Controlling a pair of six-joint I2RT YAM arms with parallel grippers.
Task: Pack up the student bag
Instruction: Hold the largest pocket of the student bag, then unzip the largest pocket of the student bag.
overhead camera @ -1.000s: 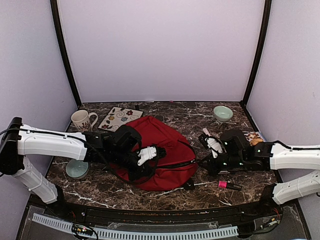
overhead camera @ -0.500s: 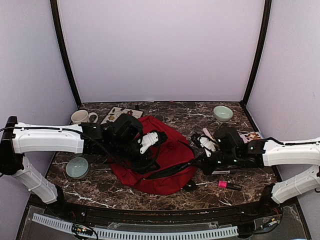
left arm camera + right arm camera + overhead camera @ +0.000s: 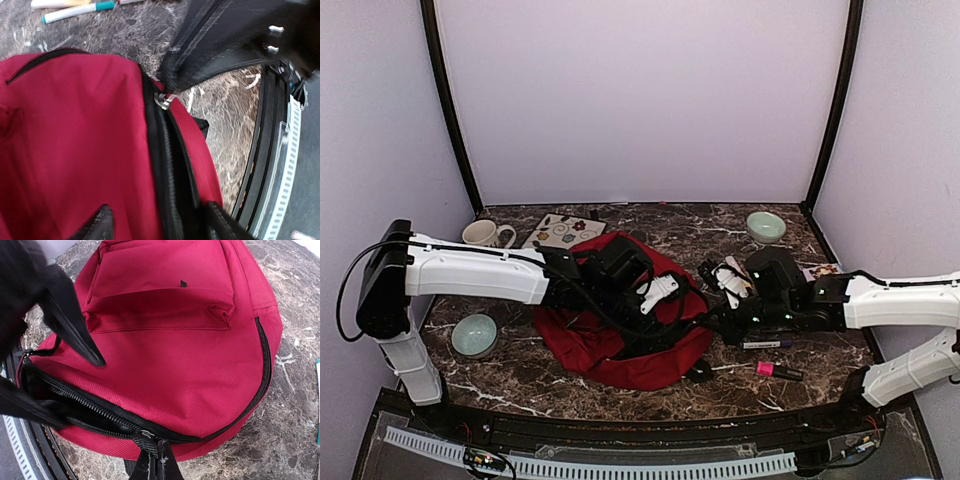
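Observation:
The student bag [image 3: 610, 340] is a dark-red backpack lying flat mid-table, front pocket [image 3: 165, 295] up. Its main zip [image 3: 80, 407] gapes on the side near the arms. My right gripper [image 3: 159, 460] is shut on the black zip pull [image 3: 148, 439] at the end of that gap; from above the right gripper [image 3: 712, 322] sits at the bag's right edge. My left gripper [image 3: 157, 225] is open, one fingertip [image 3: 95, 225] on the red top panel and the other on the far side of the zip track [image 3: 172, 165]. From above, the left gripper [image 3: 665, 298] hovers over the bag's right half.
A mug [image 3: 485, 233] and a patterned tile [image 3: 560, 232] stand at the back left. A pale green bowl [image 3: 475, 335] sits front left, another bowl [image 3: 765, 226] back right. A pink marker [image 3: 778, 371] lies front right, and a teal marker [image 3: 75, 11] lies beyond the bag.
My left gripper has opened and swung right across the bag to the zip gap. The right gripper, still shut on the pull, has shifted a little left, and the bag lies much as before.

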